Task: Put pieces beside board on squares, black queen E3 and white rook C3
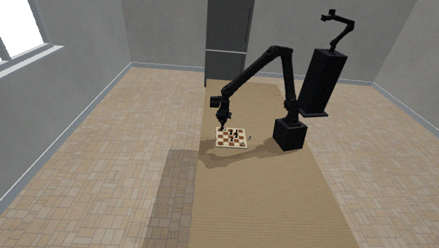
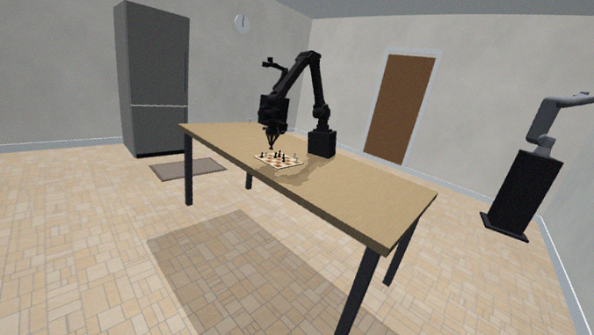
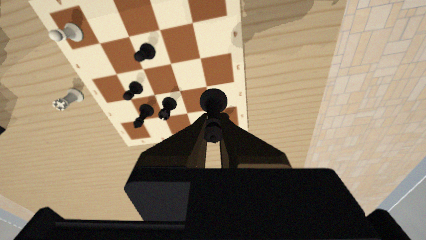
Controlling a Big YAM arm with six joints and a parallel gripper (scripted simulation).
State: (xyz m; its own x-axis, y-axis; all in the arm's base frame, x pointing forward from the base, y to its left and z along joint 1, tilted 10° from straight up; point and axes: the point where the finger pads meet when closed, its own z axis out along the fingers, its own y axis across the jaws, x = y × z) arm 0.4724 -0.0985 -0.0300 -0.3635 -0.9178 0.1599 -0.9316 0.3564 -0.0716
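Note:
The gripper [image 1: 222,124] [image 2: 270,144] [image 3: 213,119] is shut on a dark piece that looks like the black queen [image 2: 271,148] [image 3: 213,99]. It holds the piece upright by its upper part, base down, above the board [image 1: 225,144] [image 2: 277,167] [image 3: 220,37] near its far edge. The fingers partly hide the piece's head. The white rook [image 1: 249,137] [image 2: 294,155] [image 3: 68,99] stands upright on the table, beside the board on the robot's side. The board's middle square bears no piece. The edge letters and digits are too small to read surely.
Several black pieces stand on the board, one of them a pawn [image 3: 145,52]. A white piece [image 1: 242,143] [image 3: 72,33] stands on a corner square. Another white piece [image 1: 225,128] [image 2: 265,154] and a black piece [image 2: 262,154] stand near the held piece; the gripper hides them in the wrist view.

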